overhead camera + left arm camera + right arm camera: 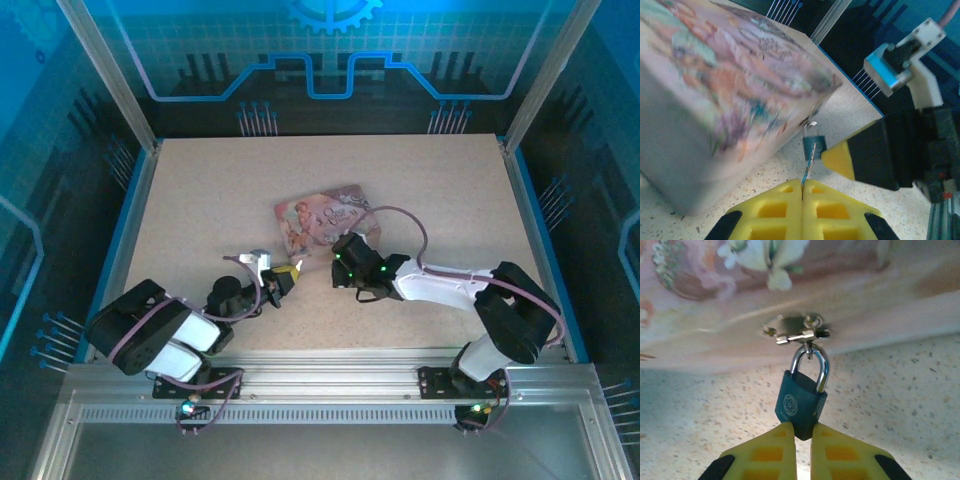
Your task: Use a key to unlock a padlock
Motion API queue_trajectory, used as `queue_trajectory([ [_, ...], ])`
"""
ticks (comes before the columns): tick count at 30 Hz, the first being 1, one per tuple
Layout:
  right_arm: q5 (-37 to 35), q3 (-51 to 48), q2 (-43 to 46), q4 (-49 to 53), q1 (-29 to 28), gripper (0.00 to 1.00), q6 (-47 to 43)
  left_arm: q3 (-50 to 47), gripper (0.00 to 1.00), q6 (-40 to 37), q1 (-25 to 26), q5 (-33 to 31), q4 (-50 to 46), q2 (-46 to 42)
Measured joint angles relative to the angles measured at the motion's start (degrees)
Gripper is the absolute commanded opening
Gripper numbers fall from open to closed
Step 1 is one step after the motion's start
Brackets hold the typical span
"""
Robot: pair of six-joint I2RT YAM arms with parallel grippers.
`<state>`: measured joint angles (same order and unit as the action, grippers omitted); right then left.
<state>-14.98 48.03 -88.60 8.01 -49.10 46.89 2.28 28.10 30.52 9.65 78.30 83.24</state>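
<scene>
Pinching thin metal key, left hand; right hand clamped on boxy padlock.

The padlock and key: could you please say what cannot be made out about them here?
Right wrist: the underside of the padlock, with any keyhole, is hidden between the fingers of the right claw.
Left wrist: the key, pinched in the left claw, is thin and blurred; whether its tip enters the padlock is unclear.
Top external: the padlock cannot be picked out.

I am counting: one padlock, one key, one pink tin, and two claws of mine, left gripper and right gripper
</scene>
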Motion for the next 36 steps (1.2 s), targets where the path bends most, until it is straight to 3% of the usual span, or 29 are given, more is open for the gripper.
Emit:
queue_trajectory([
  [5,-0.72,-1.44,0.17,-1.73,-0.28,0.18,-0.61,-0.11,0.00,-1.20,0.00,-0.02,-3.15,-4.59],
  [12,-1.11,-5.33,3.41,-3.61,-0.39,0.47,-1.64,-0.11,0.00,-3.78,0.00,-0.02,-15.06,-17.55],
  [16,-2.54,-4.09,3.80,-2.16,-0.46,0.54,-3.04,-0.09,0.00,-5.81,0.00,-0.87,-24.15,-27.04],
  [23,-5.99,0.81,0.00,-2.36,-1.38,0.56,-10.51,-0.07,0.00,-7.54,0.00,-1.90,-34.58,-36.39],
  [36,-12.92,6.38,-9.75,-2.45,-1.90,0.52,-15.43,0.11,0.00,-7.72,0.00,-1.95,-40.00,-37.51],
])
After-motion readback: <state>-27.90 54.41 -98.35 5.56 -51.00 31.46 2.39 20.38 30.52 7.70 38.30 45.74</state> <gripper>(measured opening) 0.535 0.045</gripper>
